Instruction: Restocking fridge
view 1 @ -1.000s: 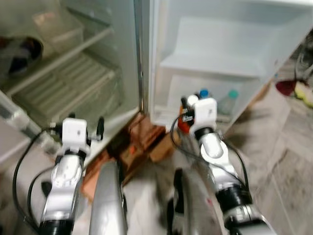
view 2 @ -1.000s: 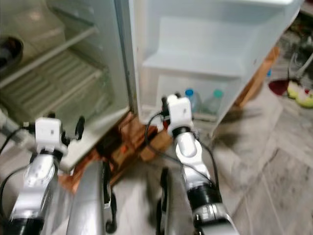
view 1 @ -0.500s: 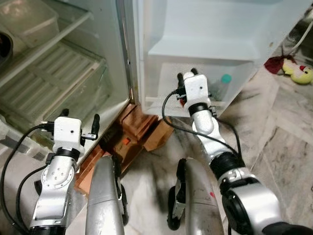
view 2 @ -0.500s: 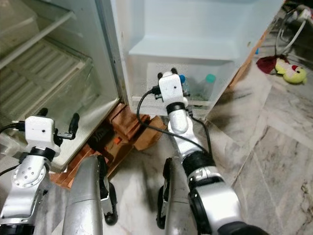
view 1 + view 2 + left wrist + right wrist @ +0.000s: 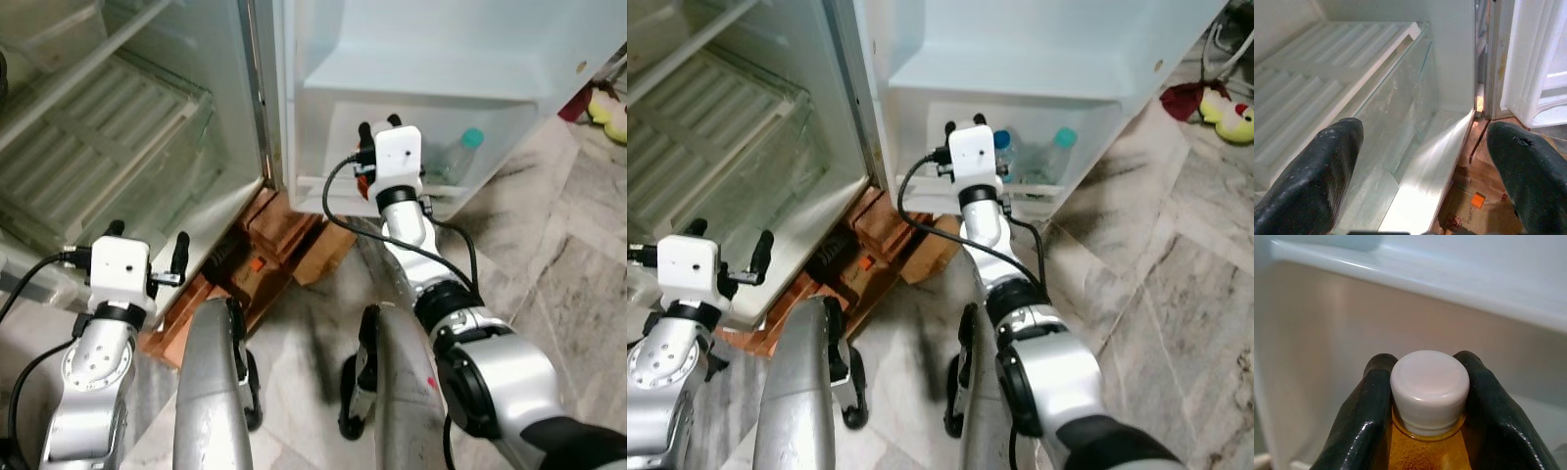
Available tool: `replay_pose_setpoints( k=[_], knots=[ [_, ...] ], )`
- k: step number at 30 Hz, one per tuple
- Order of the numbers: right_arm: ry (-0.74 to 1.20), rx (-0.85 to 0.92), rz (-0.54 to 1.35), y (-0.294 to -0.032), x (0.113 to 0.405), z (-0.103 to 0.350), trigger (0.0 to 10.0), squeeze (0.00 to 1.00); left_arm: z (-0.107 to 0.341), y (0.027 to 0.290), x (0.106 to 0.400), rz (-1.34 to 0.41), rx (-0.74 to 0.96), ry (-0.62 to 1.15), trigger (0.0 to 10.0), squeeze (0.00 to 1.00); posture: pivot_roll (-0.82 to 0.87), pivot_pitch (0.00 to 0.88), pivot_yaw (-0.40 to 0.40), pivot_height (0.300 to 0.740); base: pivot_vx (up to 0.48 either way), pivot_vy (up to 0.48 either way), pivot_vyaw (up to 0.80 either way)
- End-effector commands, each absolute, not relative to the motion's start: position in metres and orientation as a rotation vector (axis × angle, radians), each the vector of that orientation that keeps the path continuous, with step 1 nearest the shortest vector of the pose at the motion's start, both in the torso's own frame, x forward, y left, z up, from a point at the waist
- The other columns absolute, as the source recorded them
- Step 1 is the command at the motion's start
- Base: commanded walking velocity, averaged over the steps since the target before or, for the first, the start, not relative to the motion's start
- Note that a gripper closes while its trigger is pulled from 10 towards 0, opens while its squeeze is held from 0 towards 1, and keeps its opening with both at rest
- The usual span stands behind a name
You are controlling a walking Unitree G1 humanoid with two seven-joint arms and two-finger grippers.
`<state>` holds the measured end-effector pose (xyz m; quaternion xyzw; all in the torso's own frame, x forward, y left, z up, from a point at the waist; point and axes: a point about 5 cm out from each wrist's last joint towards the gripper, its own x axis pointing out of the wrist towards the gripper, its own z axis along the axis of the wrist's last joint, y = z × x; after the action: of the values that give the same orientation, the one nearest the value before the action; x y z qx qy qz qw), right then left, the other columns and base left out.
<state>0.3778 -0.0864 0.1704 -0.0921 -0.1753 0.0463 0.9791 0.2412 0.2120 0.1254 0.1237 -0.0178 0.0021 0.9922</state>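
Observation:
The fridge stands open, with its door (image 5: 441, 39) swung wide to the right. My right gripper (image 5: 377, 125) is shut on an amber bottle with a white cap (image 5: 1429, 382), one finger on each side of its neck. It holds the bottle at the left end of the bottom door shelf (image 5: 328, 162). A teal-capped bottle (image 5: 460, 152) and a blue-capped bottle (image 5: 1004, 147) stand in that shelf, to the right of the gripper. My left gripper (image 5: 147, 235) is open and holds nothing. It hangs low in front of the clear crisper drawer (image 5: 1400, 122).
Brown cardboard boxes lie by the fridge's base between my arms. The floor is grey marble (image 5: 558, 274). A soft toy (image 5: 609, 106) lies on it at the far right. My own silver legs (image 5: 211, 392) are in the foreground.
The head view has shifted and sharpened. My right gripper, still holding the bottle, has come closer to the bottom door shelf. The left gripper stays open and has barely moved.

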Motion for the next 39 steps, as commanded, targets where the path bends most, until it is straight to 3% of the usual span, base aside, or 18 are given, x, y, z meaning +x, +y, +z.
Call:
replay_pose_setpoints(
  k=[1, 18, 39],
  knots=[
    [-0.359, -0.176, 0.101, -0.084, 0.377, 0.169, 10.0, 0.0, 0.125, 0.215, 0.235, 0.007, 0.257, -0.016, 10.0, 0.0, 0.2, 0.351, -0.021, 0.572, 0.0, 0.0, 0.0],
    [-0.554, -0.321, 0.079, -0.083, 0.383, 0.207, 10.0, 0.0, 0.128, 0.21, 0.226, -0.007, 0.277, -0.01, 10.0, 0.0, 0.2, 0.389, -0.027, 0.572, 0.0, 0.0, 0.0],
    [-0.365, -0.346, -0.04, -0.109, 0.376, 0.157, 10.0, 0.0, 0.128, 0.208, 0.219, -0.02, 0.281, 0.011, 10.0, 0.0, 0.23, 0.421, -0.023, 0.572, 0.0, 0.0, 0.0]
  ],
)
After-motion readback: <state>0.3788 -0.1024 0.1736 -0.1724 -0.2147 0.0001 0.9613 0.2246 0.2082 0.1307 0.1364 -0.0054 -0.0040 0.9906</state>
